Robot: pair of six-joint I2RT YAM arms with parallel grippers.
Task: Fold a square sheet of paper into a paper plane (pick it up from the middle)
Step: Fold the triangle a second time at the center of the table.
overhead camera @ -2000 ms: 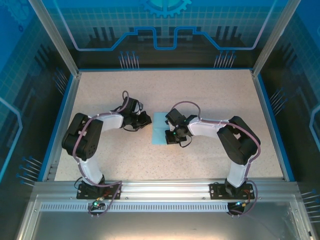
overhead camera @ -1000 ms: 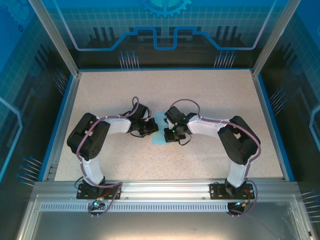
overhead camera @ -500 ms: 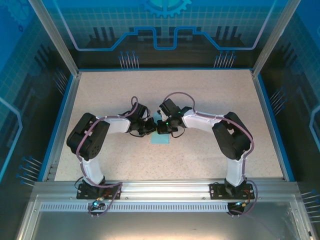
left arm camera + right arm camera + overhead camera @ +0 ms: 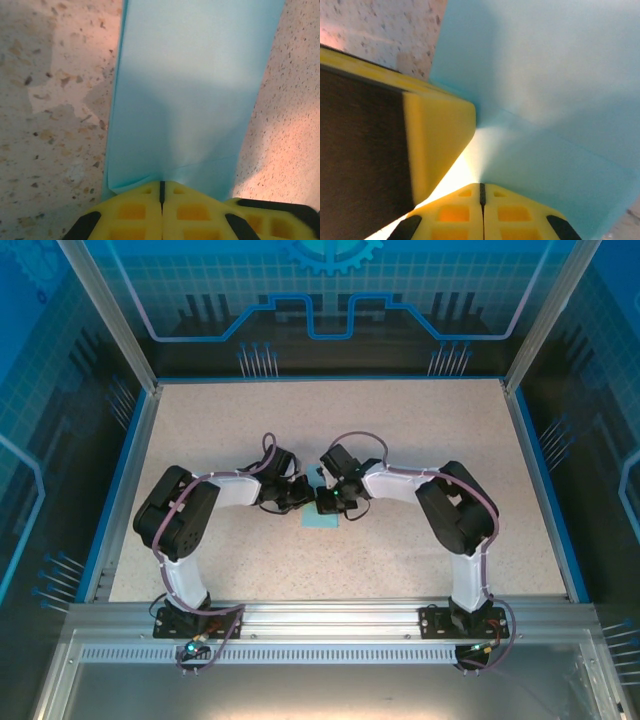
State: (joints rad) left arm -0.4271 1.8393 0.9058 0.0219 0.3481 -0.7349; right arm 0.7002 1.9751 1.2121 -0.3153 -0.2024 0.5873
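Right claw (image 4: pixel 327 499) has swung left since two seconds back, meeting left claw (image 4: pixel 297 493) at the centre of the table (image 4: pixel 420 430). Both are shut and close together, the right one sliding over the sheet (image 4: pixel 320 520). Its long axis runs near-to-far between them, and neither arm is judged nearer.

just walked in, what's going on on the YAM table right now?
Both arms are nose to nose in the middle of the table, over the square sheet of paper. The left gripper is shut with the pale blue sheet pinched in it. The right gripper is shut and sliding over the same sheet, right beside the left one. The paper looks folded into a narrower band. No finished plane yet, so this looks like mid-fold.
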